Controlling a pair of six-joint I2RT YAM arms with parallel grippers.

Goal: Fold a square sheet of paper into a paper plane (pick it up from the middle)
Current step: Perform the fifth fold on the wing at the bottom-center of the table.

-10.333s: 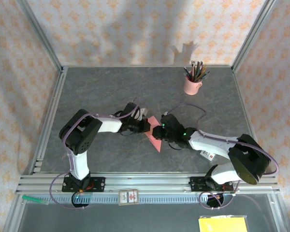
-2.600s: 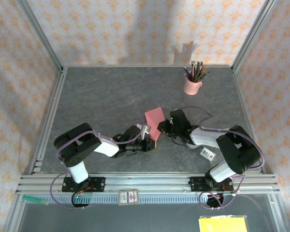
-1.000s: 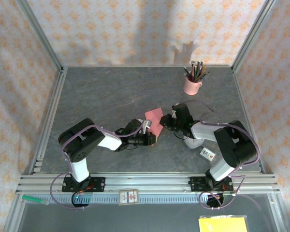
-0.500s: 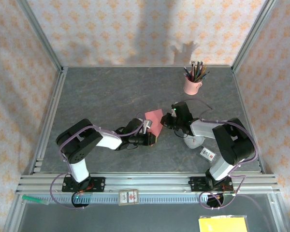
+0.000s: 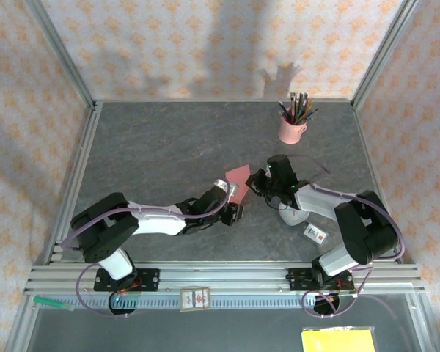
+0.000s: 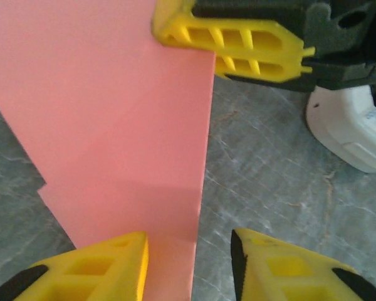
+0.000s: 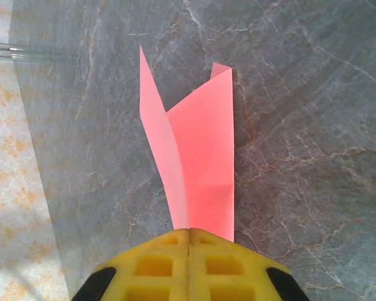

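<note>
Right gripper (image 7: 189,233): yellow ribbed fingers pressed flat together, pinching the near end of the sheet of paper (image 7: 203,157). Sheet is thin, matte, salmon-pink and folded lengthwise. In the right wrist view its two layers splay apart toward 12 o'clock and end in pointed corners. Left gripper (image 6: 188,241): jaws parted, the sheet's straight edge running down into the gap. Top view: sheet near the centre of the grey marbled table (image 5: 169,139), right gripper at its 3 o'clock, left gripper at 7 o'clock. Pink pencil cup (image 5: 292,130) at 1 o'clock, well apart.
</note>
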